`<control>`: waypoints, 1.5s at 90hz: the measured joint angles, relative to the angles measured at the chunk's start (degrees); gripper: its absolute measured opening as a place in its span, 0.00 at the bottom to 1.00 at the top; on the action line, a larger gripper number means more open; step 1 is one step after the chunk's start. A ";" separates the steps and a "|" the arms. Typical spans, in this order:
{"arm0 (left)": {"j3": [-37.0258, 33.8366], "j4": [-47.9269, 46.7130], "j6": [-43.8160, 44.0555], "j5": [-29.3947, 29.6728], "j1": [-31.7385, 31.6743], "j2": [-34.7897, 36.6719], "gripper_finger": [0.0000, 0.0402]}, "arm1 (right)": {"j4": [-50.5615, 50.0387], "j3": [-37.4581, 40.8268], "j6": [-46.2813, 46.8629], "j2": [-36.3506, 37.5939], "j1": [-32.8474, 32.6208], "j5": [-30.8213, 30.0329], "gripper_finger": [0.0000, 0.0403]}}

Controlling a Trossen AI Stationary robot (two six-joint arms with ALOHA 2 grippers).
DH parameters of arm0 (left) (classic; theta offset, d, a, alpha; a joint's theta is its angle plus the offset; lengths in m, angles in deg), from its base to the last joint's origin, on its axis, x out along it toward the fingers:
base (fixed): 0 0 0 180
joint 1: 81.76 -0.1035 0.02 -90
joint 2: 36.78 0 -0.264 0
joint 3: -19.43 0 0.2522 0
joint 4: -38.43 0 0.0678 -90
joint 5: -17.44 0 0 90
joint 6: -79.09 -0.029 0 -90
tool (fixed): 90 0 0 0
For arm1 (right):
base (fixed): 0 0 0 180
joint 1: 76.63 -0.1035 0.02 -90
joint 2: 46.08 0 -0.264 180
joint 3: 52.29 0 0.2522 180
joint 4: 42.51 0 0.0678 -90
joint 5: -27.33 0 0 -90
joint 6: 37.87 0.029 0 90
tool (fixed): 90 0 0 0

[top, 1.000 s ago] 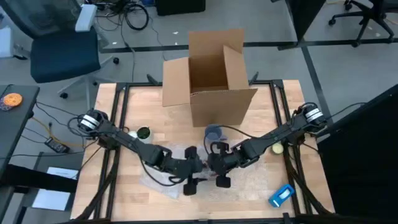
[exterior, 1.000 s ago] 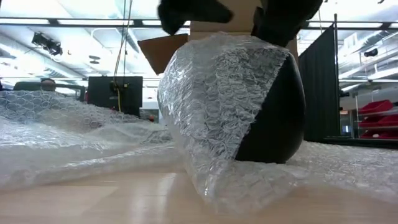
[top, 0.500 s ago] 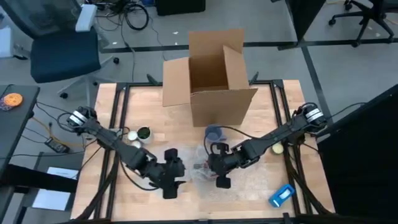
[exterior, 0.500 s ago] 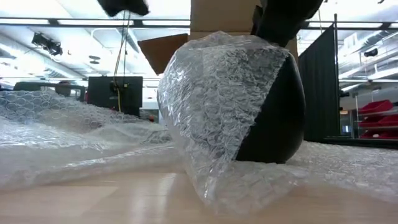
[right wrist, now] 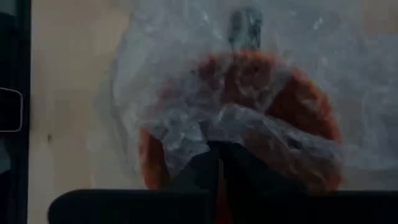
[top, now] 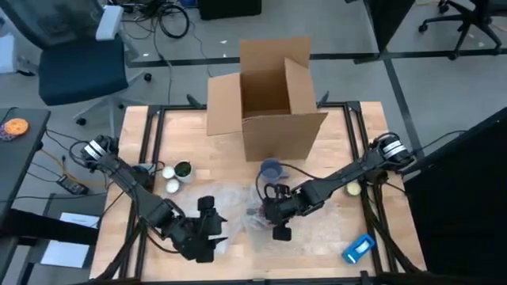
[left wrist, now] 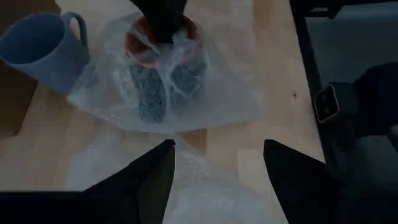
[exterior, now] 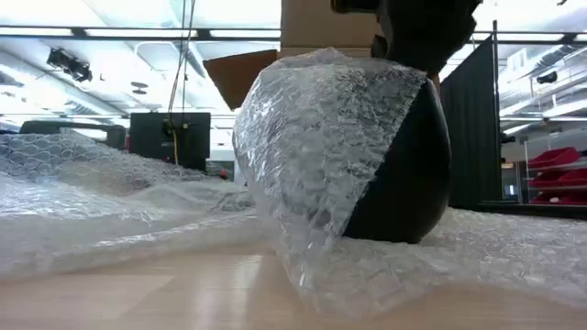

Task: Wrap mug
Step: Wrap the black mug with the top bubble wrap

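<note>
While over the mug [left wrist: 163,59], right gripper [right wrist: 219,163] pinching bubble wrap [exterior: 321,156].

Mug [top: 261,212] before box [top: 273,99]

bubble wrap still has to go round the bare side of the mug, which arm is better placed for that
Left, probably. The right gripper is shut on the bubble wrap atop the mug, pinning it. The left gripper is open and free beside it.

A grey floor [top: 444,87] surrounds the wooden table [top: 348,150]. A blue office chair [top: 79,63] stands far left, cables [top: 170,16] beside it. Ceiling strip lights [exterior: 110,33] glow overhead.
</note>
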 joint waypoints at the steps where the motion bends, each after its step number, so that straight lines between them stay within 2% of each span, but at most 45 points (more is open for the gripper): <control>1: 0.00 -0.13 0.09 0.04 -0.01 0.00 0.57 | 0.03 0.00 0.00 -0.01 0.03 0.03 0.00; 29: -6.42 3.06 3.07 0.28 -0.68 0.31 0.53 | -2.13 -0.29 0.31 0.50 0.04 1.05 0.00; 52: -16.66 17.33 2.04 -0.49 -1.91 4.82 0.48 | -7.23 -4.96 0.39 0.55 -1.22 1.19 0.00; 71: -25.06 31.04 0.58 -0.74 -3.31 7.37 0.45 | -10.78 -8.47 0.20 0.59 -2.41 -2.80 0.00; 85: -29.00 37.62 1.00 -1.17 -4.37 7.23 0.44 | -12.14 -9.84 -0.37 0.61 -3.04 -6.30 0.00; 104: -30.97 46.24 -1.48 -1.22 -5.63 7.19 0.43 | -9.13 -9.55 -2.59 0.15 -2.57 -6.90 0.00; 135: -30.99 62.08 -12.73 -1.20 -6.05 7.19 0.43 | -5.53 -6.32 -4.24 -5.50 1.43 1.12 0.00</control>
